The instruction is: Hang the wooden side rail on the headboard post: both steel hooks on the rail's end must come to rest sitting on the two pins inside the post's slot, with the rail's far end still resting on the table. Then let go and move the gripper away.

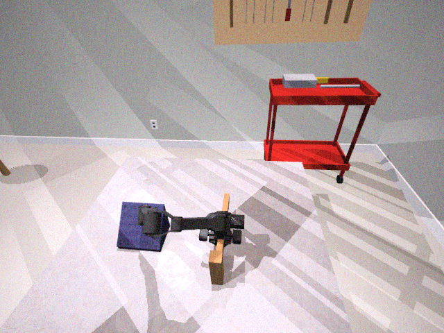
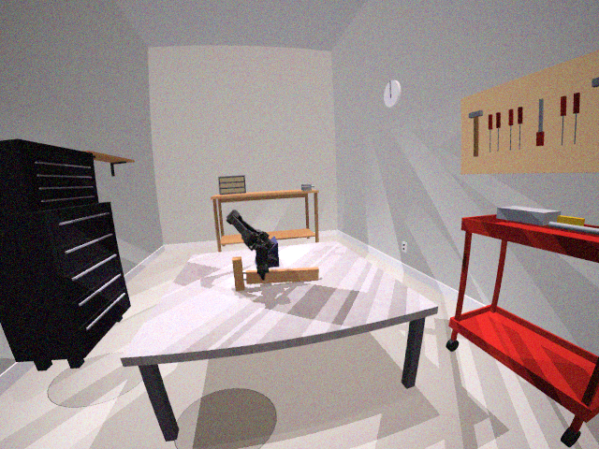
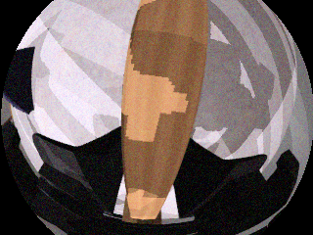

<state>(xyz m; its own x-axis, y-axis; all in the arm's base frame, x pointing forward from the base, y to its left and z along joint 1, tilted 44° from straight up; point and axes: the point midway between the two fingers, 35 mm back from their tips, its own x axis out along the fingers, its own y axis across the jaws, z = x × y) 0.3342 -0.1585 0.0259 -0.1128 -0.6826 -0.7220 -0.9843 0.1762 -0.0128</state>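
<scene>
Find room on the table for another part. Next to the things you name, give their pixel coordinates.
Likely room: between the rail (image 1: 225, 202) (image 2: 295, 274) (image 3: 152, 98) and the table edge (image 2: 280, 343) nearest the exterior camera. Crowded: around the gripper (image 1: 220, 241) (image 2: 262, 276) (image 3: 151, 128), shut on the rail, and beside the post (image 1: 216, 266) (image 2: 238, 273).

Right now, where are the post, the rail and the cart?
Post (image 1: 216, 268) (image 2: 238, 273): top and exterior views, side face.
Rail (image 1: 225, 202) (image 2: 295, 275) (image 3: 156, 54): all three views, wooden body.
Cart (image 1: 322, 100) (image 2: 483, 233): top and exterior views, upper tray's rim.
</scene>
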